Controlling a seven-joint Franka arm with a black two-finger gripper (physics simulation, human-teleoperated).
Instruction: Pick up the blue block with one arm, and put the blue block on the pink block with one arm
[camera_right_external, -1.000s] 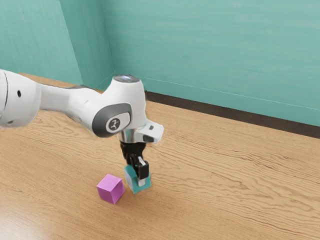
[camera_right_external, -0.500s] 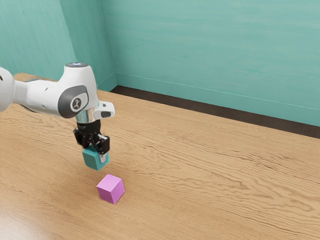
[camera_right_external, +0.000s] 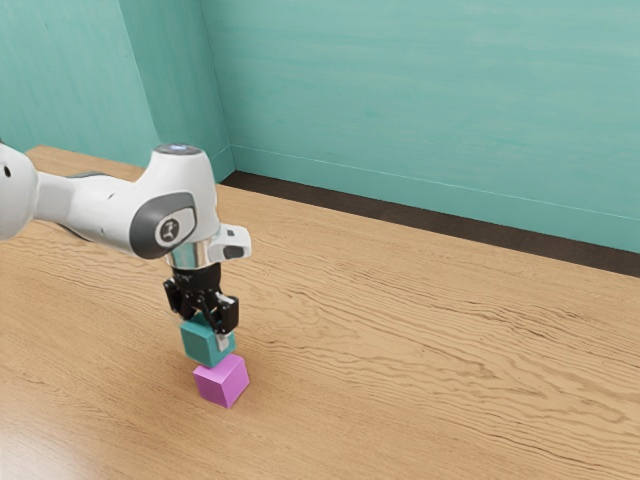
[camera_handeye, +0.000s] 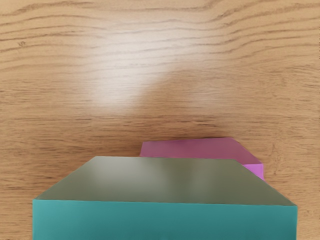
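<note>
Two black fingers of the gripper (camera_right_external: 208, 322) are closed on opposite sides of the blue block (camera_right_external: 204, 346). It hangs directly over the pink block (camera_right_external: 222, 383) on the wooden worktop (camera_right_external: 420, 340), touching or barely above; I cannot tell which.

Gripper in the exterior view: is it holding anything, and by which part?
The gripper is shut on the blue block, pinching the block's upper part from two opposite sides, directly above the pink block.
</note>
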